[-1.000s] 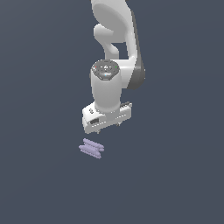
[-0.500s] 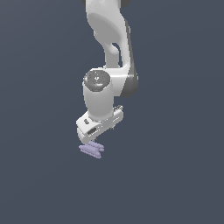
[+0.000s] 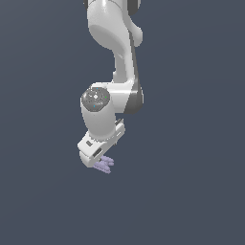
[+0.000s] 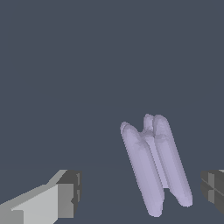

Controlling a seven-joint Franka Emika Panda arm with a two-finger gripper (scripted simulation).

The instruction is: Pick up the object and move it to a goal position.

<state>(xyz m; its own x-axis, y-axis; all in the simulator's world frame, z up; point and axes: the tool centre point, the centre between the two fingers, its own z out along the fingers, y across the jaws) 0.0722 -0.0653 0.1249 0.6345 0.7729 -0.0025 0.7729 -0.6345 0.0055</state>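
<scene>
Backdrop (image 3: 43, 201): flat dark slate blue — one even tone in both views
Floor, walls: no seam visible — cannot tell apart
Light: soft, even

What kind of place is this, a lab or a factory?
Neither, most likely: it looks like a computer simulation. The floor is one flat grey with no walls or furniture, and only a smooth white arm, its hand and a lavender ridged piece appear.

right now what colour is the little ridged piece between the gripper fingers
Pale lavender, the object; clearest in the wrist view.
</scene>
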